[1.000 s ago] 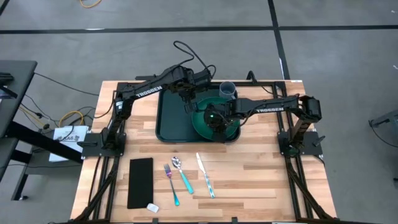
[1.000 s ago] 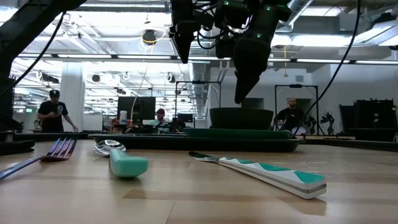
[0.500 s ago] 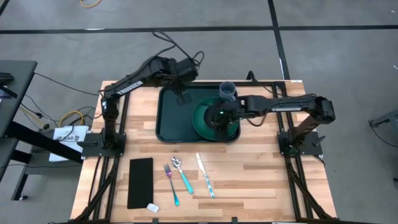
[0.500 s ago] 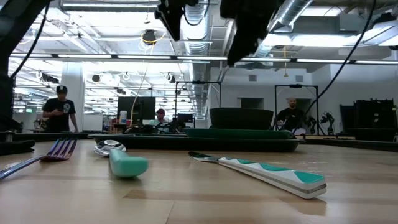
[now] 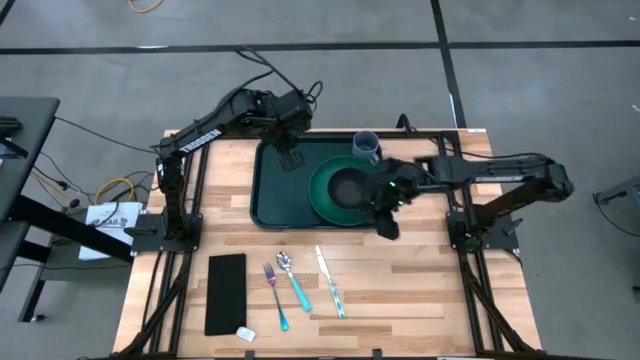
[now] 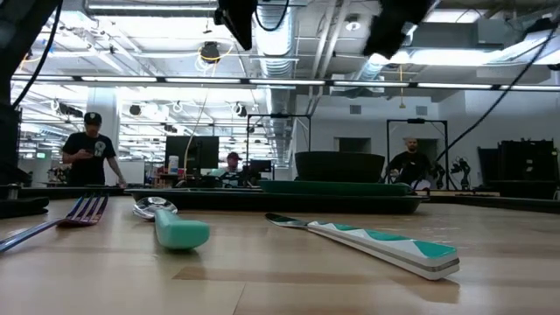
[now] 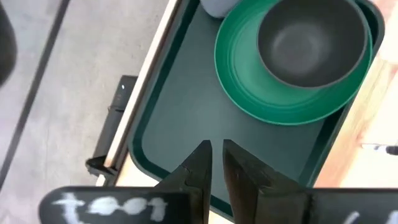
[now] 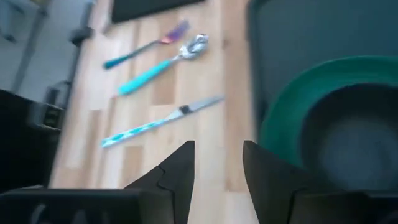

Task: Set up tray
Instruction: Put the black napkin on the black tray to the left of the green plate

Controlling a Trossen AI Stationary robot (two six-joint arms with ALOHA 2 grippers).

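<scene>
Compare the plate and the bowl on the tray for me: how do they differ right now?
The plate is bright green, wide and shallow; the bowl is dark grey, narrower and deeper. The plate rests directly on the tray, at the end nearer the right arm, while the bowl sits inside the plate. Both are round, upright, empty and not held by either hand.

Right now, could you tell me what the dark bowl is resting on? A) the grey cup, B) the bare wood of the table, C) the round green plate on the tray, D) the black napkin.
C: in the left wrist view the dark bowl sits inside the round green plate, which lies on the tray.
</scene>
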